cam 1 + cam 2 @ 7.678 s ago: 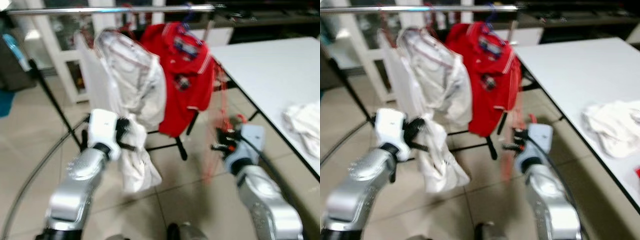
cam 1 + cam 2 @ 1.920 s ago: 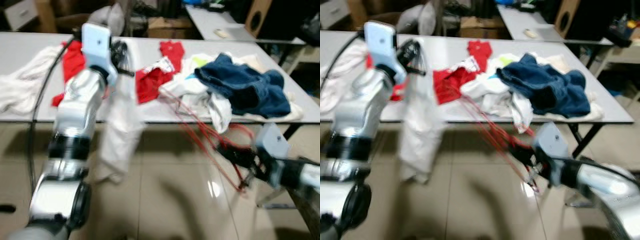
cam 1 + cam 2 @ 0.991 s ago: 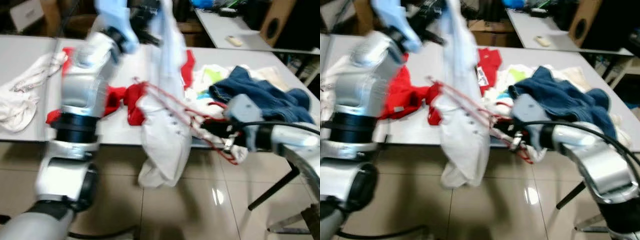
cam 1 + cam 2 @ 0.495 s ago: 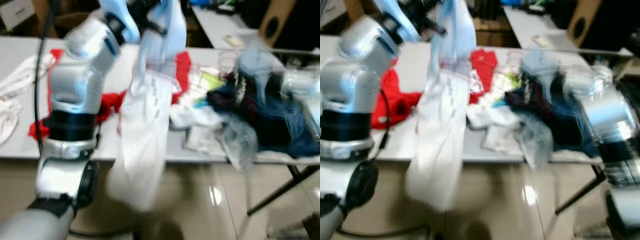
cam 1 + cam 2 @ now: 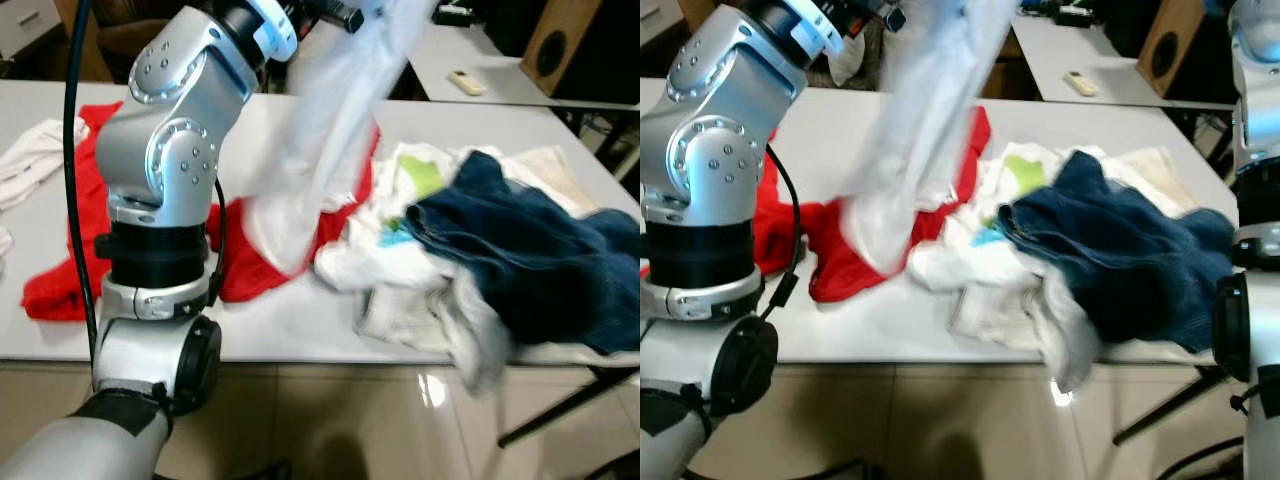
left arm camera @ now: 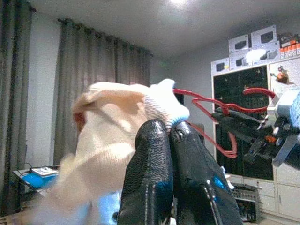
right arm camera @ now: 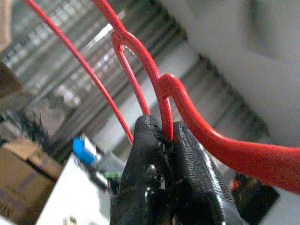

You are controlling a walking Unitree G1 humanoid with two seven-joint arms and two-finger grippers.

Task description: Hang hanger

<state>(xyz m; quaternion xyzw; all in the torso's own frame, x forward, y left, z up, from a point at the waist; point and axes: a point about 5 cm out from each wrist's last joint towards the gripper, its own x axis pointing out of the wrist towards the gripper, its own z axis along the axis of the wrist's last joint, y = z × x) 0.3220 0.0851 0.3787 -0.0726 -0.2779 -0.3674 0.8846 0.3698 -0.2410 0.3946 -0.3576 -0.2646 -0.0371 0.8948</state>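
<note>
My left arm (image 5: pixel 190 100) is raised high over the table, and a white garment (image 5: pixel 330 130) hangs from its top down onto the clothes. In the left wrist view my left gripper (image 6: pixel 168 129) is shut on the garment's collar (image 6: pixel 161 101). A red wire hanger (image 6: pixel 211 105) reaches toward that collar, with its other end held by black fingers (image 6: pixel 239 129). In the right wrist view my right gripper (image 7: pixel 166 136) is shut on the red hanger (image 7: pixel 140 65). My right arm (image 5: pixel 1255 30) rises at the upper right.
The white table (image 5: pixel 300 320) carries a red garment (image 5: pixel 60 270), a heap of white clothes (image 5: pixel 400 260) and blue jeans (image 5: pixel 540 260) that overhang its front edge. A second table (image 5: pixel 500 90) with a remote (image 5: pixel 467 83) stands behind. Tiled floor lies below.
The right arm has swung up from in front of the clothes pile to the upper right, taking the hanger with it. The white garment now hangs higher and slants over the table.
</note>
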